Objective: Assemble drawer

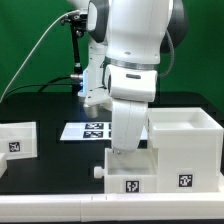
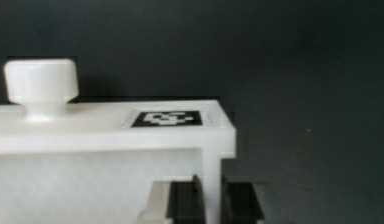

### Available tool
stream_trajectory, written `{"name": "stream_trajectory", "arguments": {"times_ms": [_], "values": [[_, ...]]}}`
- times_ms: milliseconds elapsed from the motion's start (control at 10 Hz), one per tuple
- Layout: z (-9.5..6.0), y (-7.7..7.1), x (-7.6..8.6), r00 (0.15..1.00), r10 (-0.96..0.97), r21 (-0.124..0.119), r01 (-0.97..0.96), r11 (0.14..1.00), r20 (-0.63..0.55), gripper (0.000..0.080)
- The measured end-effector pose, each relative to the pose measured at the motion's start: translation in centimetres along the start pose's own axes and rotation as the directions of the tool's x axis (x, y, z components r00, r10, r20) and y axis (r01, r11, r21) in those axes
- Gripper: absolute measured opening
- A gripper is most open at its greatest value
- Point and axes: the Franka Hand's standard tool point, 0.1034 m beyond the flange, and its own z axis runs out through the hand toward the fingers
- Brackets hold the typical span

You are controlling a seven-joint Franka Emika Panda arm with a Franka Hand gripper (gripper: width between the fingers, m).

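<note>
Black table (image 1: pixel 55 170), jaws apparently astride drawer (image 1: pixel 120 172).

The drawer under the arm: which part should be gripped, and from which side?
Grip the drawer by its thin upright wall, coming down from above: in the wrist view that wall is narrow and flat-sided, fitting between the fingers of the gripper. The casing close on the exterior view's right hampers a sideways approach.

A white arm (image 1: pixel 135 40) reaches down from the upper middle of the exterior view. Its wrist (image 1: pixel 130 88) is bent so that the tool (image 2: pixel 208 200) points straight down. In the wrist view the two black fingers (image 2: pixel 176 203) sit narrowly apart, pinching a thin wall of the drawer (image 2: pixel 100 150) between them.
</note>
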Motion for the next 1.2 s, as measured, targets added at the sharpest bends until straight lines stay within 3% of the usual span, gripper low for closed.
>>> {"name": "stream_trajectory", "arguments": {"times_ms": [300, 700, 800, 900, 1100, 1200], "values": [[-0.1, 0.0, 1.4, 1.0, -0.006, -0.003, 0.006, 1.0, -0.011, 0.0038], [0.0, -0.1, 1.5, 1.0, 0.009, -0.013, -0.009, 1.0, -0.016, 0.0038], [0.0, -0.1, 1.5, 1.0, 0.009, -0.012, -0.009, 1.0, -0.016, 0.0153], [0.0, -0.1, 1.4, 1.0, 0.009, -0.012, -0.009, 1.0, -0.016, 0.0153], [-1.2, -0.1, 1.0, 1.0, 0.012, 0.002, -0.011, 1.0, -0.003, 0.0471], [-1.9, 0.0, 0.4, 1.0, 0.003, 0.008, -0.003, 1.0, 0.004, 0.0587]]}}
